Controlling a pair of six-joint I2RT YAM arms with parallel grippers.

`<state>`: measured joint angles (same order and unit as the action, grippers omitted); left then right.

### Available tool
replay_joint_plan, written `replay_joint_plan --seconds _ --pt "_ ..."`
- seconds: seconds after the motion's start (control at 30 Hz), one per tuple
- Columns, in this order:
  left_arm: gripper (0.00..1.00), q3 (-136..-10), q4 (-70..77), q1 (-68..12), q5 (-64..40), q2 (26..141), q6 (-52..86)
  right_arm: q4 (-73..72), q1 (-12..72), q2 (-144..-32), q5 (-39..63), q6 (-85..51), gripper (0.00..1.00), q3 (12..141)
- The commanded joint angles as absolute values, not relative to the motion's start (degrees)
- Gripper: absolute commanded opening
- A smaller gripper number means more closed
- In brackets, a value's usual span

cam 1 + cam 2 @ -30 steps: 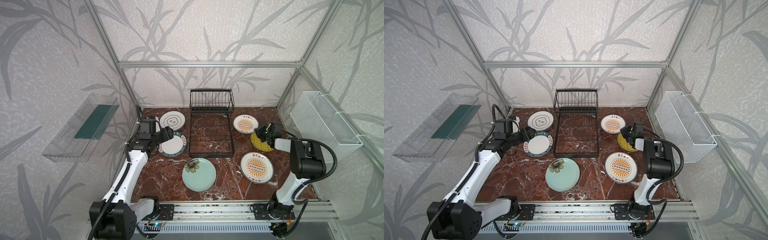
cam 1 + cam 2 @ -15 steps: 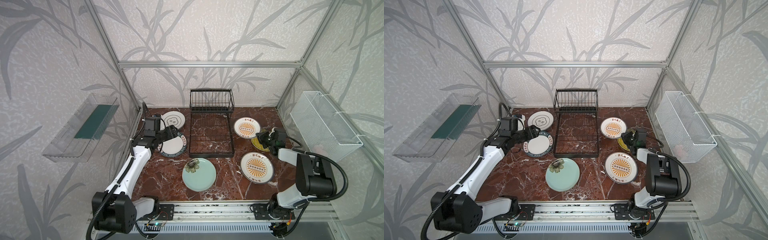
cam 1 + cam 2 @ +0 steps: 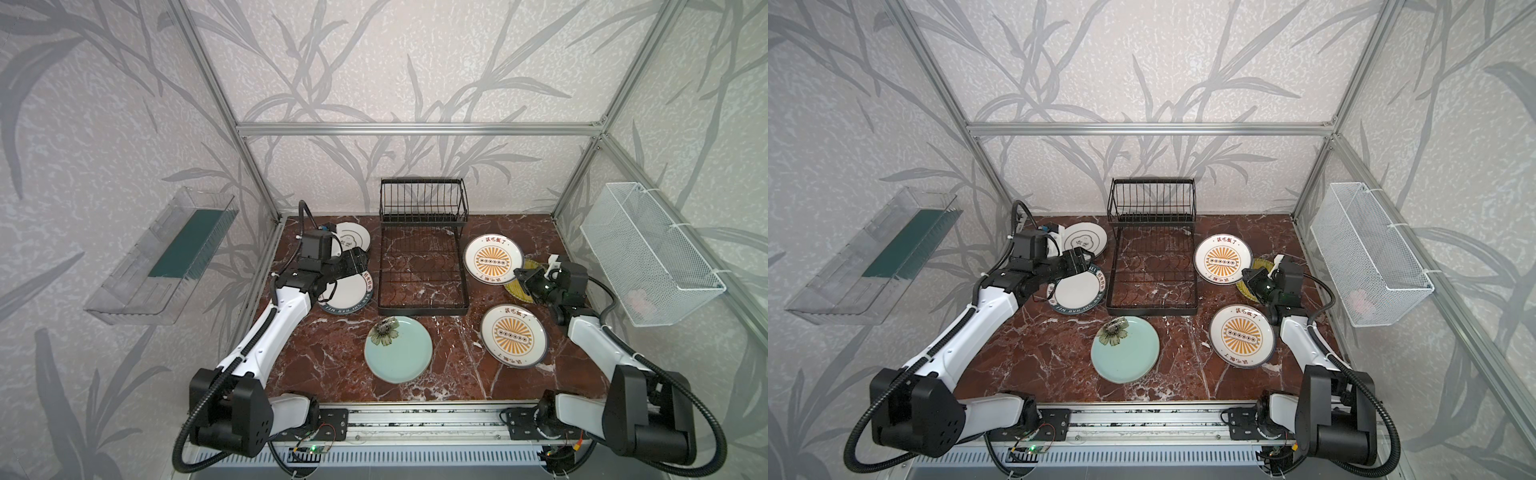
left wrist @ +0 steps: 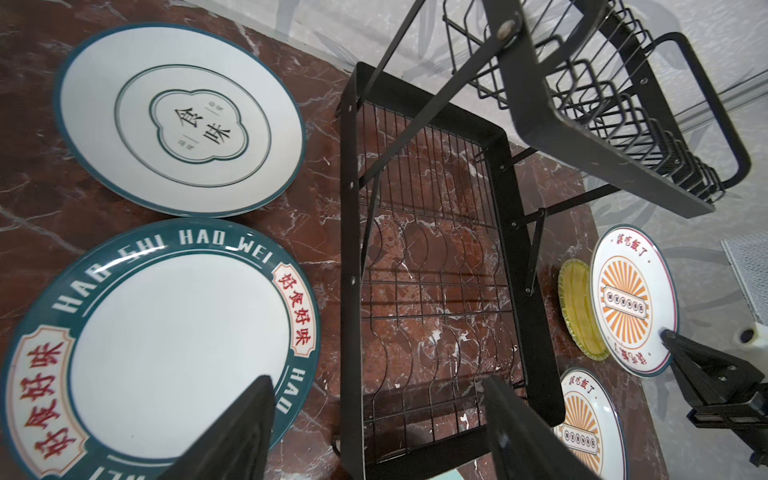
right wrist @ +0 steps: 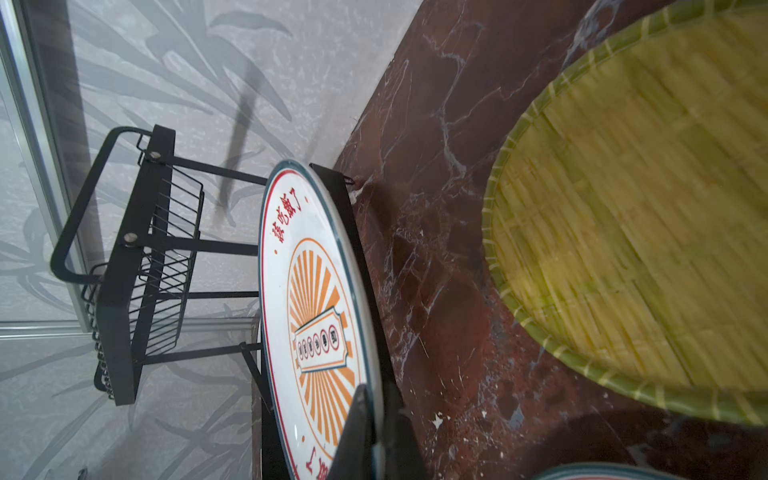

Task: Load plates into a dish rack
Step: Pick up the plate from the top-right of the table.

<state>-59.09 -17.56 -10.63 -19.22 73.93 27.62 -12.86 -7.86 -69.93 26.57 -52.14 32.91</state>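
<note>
The black wire dish rack [image 3: 422, 257] stands at the back middle with nothing in it. My right gripper [image 5: 376, 419] is shut on the rim of an orange sunburst plate [image 5: 316, 299], which is tilted up off the table to the right of the rack [image 3: 1152, 266]. The yellow striped plate [image 5: 644, 208] lies beneath it. My left gripper [image 4: 380, 415] is open and holds nothing. It hovers between the lettered-rim plate [image 4: 178, 332] and the rack's left side. The ringed-emblem plate [image 3: 353, 237], the mint flower plate [image 3: 398, 348] and another sunburst plate [image 3: 513, 335] lie flat.
A white mesh basket [image 3: 648, 257] hangs on the right wall and a clear plastic tray [image 3: 166, 257] on the left wall. Aluminium frame posts stand at the back corners. A metal rail [image 3: 415, 419] runs along the front edge.
My right gripper has tilted the sunburst plate up and drawn it slightly forward as its arm swung outward. My left gripper has moved right, toward the rack, and stays open.
</note>
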Motion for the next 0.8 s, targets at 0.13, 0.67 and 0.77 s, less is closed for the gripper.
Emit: replay_joint_plan --seconds 0.13,0.67,0.77 --pt "0.77 -56.7 -7.5 -14.7 -25.3 77.9 32.4 -11.6 -5.3 -69.6 36.5 -47.7 0.00 31.6" --pt "0.73 -56.6 2.0 -21.7 -30.0 87.1 37.6 -28.7 10.2 -83.0 41.0 -50.8 0.00 35.7" --pt "0.71 -56.6 3.1 -22.1 -30.8 88.1 38.5 -32.3 11.9 -85.3 41.3 -52.7 0.00 36.6"
